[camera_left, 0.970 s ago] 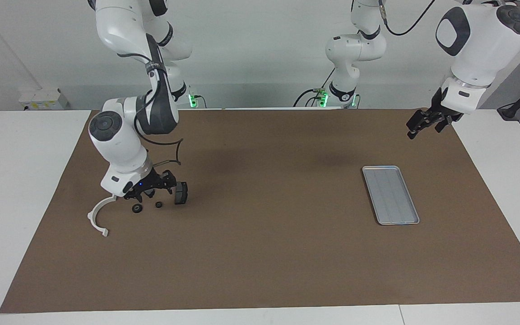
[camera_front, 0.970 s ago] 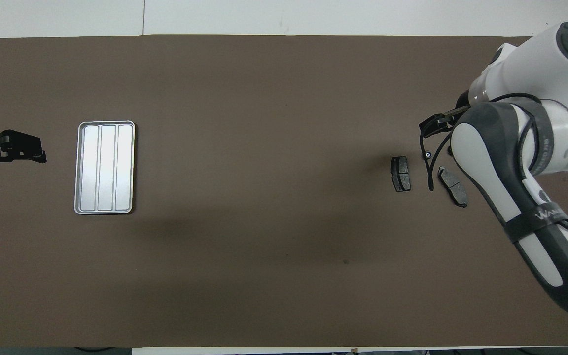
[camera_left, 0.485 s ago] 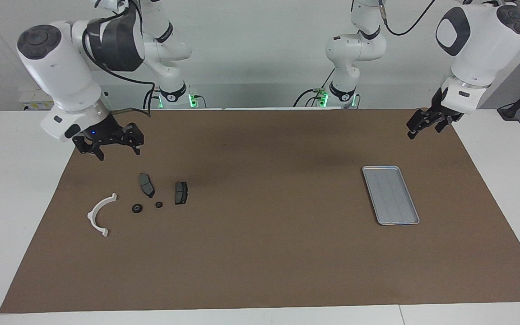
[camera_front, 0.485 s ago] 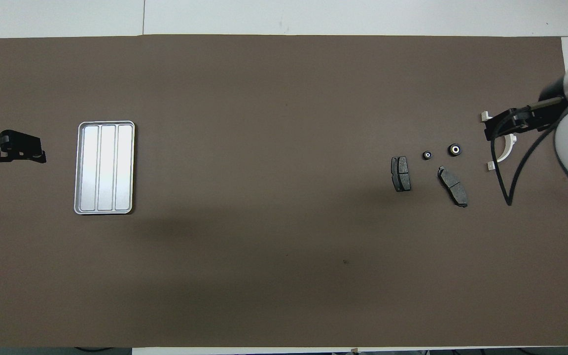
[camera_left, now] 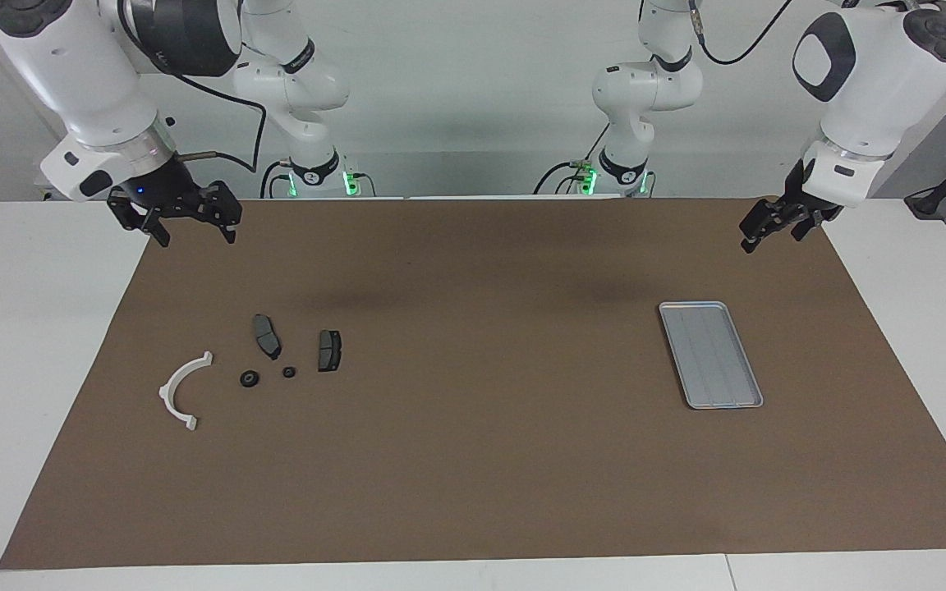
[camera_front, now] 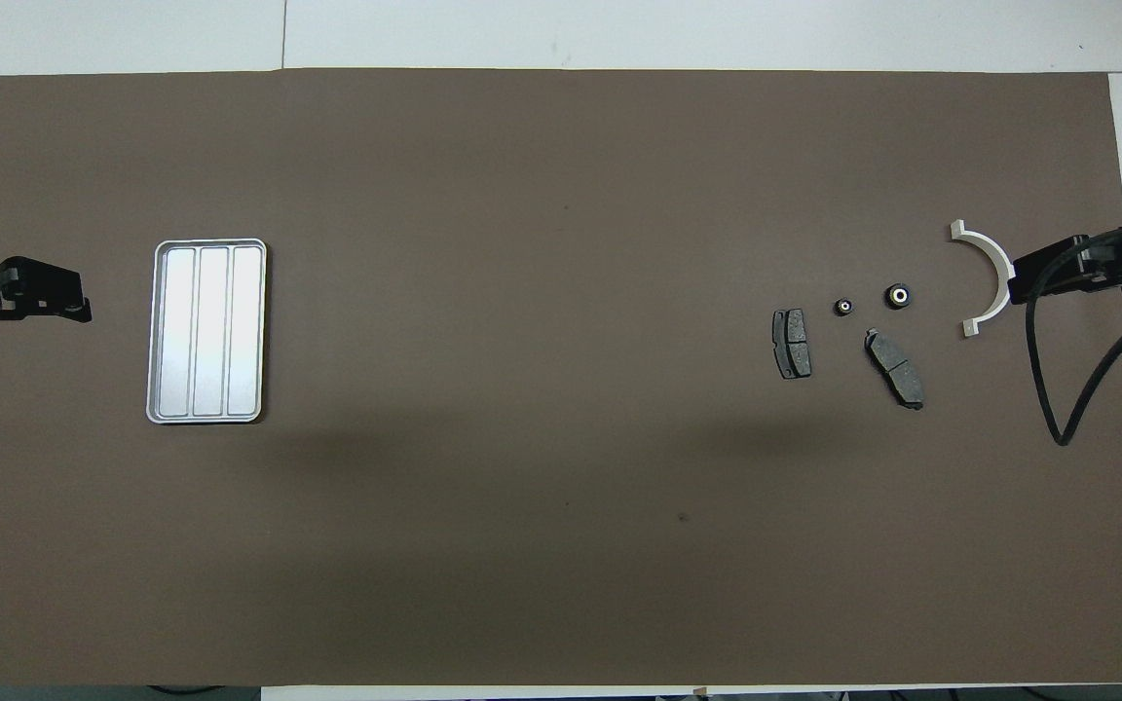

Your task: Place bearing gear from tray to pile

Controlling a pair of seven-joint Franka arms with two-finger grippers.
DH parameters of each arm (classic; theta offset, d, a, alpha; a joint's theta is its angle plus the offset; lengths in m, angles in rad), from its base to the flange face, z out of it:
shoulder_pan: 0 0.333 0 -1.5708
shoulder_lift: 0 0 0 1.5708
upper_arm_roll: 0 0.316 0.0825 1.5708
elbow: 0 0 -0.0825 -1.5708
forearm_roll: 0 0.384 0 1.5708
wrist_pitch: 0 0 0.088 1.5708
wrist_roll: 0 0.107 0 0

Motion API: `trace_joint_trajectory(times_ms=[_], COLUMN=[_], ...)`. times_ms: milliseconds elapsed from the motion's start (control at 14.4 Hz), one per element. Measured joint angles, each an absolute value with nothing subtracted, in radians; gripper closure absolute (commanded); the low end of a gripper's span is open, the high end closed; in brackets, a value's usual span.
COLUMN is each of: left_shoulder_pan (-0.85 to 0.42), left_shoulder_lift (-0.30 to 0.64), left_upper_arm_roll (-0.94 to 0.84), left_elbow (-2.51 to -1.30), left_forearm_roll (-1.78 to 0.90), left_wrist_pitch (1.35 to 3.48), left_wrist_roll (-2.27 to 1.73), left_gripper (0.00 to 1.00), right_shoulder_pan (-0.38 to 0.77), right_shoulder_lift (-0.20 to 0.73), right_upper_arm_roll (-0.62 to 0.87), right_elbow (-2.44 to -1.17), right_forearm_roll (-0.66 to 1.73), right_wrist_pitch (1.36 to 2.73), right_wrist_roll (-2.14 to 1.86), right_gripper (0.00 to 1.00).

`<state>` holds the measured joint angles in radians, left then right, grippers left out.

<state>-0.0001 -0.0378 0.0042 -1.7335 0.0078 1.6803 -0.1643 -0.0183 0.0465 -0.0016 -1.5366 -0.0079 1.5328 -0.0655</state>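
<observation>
Two small black bearing gears lie on the brown mat [camera_left: 473, 460] w/ the pile, toward the right arm's end of the table: larger gear [camera_left: 250, 378] and smaller gear [camera_left: 289, 372] just beside each other, apart, not touching. Same pair in overhead view: larger gear [camera_front: 898, 295], smaller gear [camera_front: 843, 307].

Pile around them: one dark brake pad [camera_left: 267, 336] and a second brake pad [camera_left: 329, 350], both a bit nearer the robots than the gears; white half-ring bracket [camera_left: 183, 391] beside the larger gear, closer to the mat edge.

Tray [camera_left: 711, 355] sits well apart, toward the left arm's end; nothing in it.

Right gripper [camera_left: 192, 228] hangs empty, jaws apart, over the mat corner near its base. Left gripper [camera_left: 759, 234] waits over the mat's edge at the left arm's end, empty, fingers spread.
</observation>
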Motion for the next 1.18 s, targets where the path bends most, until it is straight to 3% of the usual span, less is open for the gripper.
trace_joint_trajectory(times_ms=[1177], left_shoulder_pan=[0.0], left_shoulder_lift=[-0.038], left_upper_arm_roll=[0.004], left_elbow=[-1.734], left_forearm_roll=[0.008], left_wrist_pitch=[1.68], left_wrist_roll=[-0.164], left_gripper=[0.0], right_shoulder_pan=[-0.019], right_shoulder_lift=[-0.051], right_upper_arm_roll=[-0.021], right_elbow=[-1.615], right_forearm_roll=[-0.009], right_wrist_pitch=[1.532], right_wrist_roll=[-0.083], right_gripper=[0.0])
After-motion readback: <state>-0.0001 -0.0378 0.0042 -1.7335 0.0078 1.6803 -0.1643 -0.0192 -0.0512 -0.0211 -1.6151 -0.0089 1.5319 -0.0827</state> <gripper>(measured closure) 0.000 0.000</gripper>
